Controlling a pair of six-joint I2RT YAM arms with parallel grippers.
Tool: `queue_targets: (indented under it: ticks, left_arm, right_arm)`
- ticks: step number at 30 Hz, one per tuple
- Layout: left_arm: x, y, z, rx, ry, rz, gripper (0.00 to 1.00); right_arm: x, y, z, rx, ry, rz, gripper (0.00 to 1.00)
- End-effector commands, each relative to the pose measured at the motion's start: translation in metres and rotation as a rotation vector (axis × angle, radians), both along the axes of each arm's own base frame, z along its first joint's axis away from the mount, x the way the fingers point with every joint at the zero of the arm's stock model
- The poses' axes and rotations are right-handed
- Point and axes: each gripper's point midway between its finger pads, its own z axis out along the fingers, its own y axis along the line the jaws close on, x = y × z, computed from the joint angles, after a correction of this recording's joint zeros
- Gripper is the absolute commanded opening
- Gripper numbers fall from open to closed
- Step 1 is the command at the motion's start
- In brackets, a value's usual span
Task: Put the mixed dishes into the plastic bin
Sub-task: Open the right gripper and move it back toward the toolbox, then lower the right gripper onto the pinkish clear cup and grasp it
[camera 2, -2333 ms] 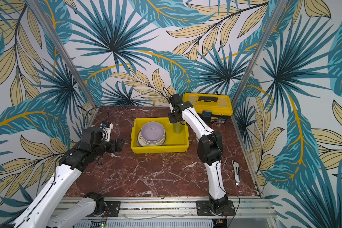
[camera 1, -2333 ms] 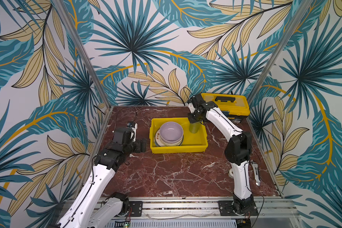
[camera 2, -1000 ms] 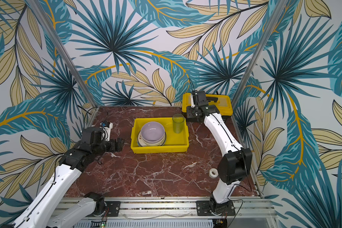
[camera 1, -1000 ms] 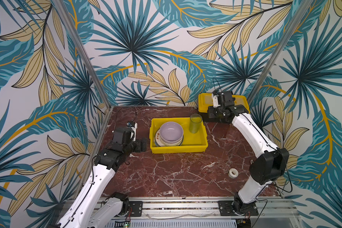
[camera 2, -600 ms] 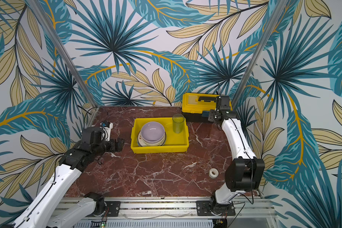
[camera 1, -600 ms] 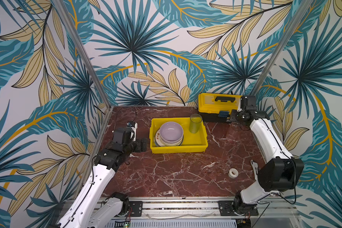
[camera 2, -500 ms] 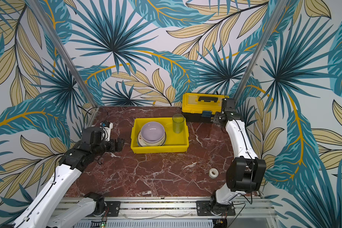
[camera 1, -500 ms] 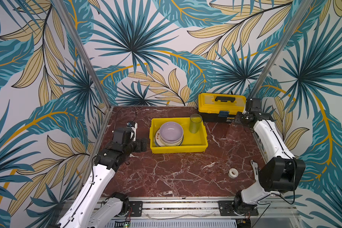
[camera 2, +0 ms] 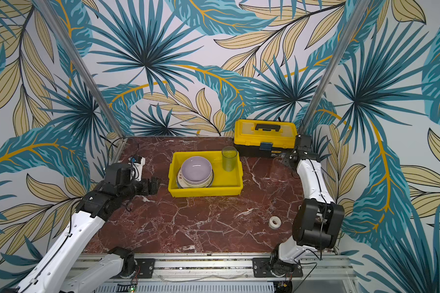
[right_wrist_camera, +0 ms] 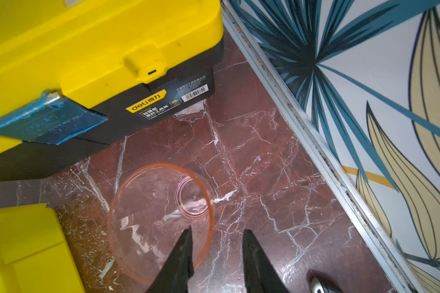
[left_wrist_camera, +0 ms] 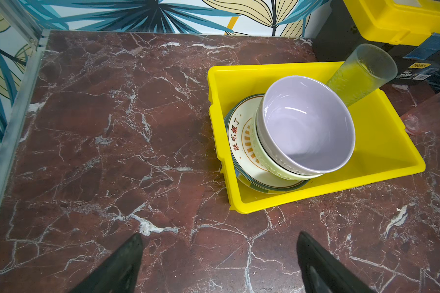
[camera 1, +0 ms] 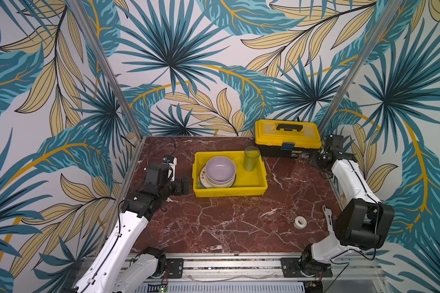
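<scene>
The yellow plastic bin [camera 1: 229, 191] sits near the middle of the red marble table [camera 1: 226, 223], towards the back wall; its left half holds a stack, with a lilac bowl [camera 1: 220, 168] nested in a pale green bowl [left_wrist_camera: 269, 162], both on a white plate with red lettering and an orange sunburst [left_wrist_camera: 235, 134], and the edge of a striped plate [left_wrist_camera: 254, 186] shows underneath; a clear tumbler [camera 1: 251, 161] stands upright in the bin's back right corner, rising above the rim; a second clear tumbler [right_wrist_camera: 158, 203], faintly pink, stands upright on the bare table outside the bin, to its right and just in front of the yellow toolbox with the black handle [camera 1: 287, 137]; the right gripper [right_wrist_camera: 217, 230] is over this tumbler with its jaws partly spread, and in the right wrist view one finger overlaps the mouth and the other lies outside it, so the near wall runs between them with a gap on each side; whether either finger touches the plastic cannot be told; the left gripper [left_wrist_camera: 219, 234] hovers just beside the bin's left wall, jaws spread wide and empty, pointing towards it; a small roll of white tape [camera 1: 300, 222] lies near the table's front right.
</scene>
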Motion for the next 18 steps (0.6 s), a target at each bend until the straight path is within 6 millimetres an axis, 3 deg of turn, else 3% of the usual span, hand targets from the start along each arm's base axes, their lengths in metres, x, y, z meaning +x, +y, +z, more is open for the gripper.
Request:
queue_targets:
  ticks: [1,18]
  left_arm:
    - [0.001,0.001,-0.002,-0.007,-0.006,0.005,0.95]
    - [0.0,0.002,-0.001,-0.005,-0.011,0.01,0.95]
  right_arm:
    - [0.007,0.0,-0.023,0.045,0.019,-0.007,0.34]
    - [0.012,0.003,-0.057,0.102,0.095,-0.01,0.27]
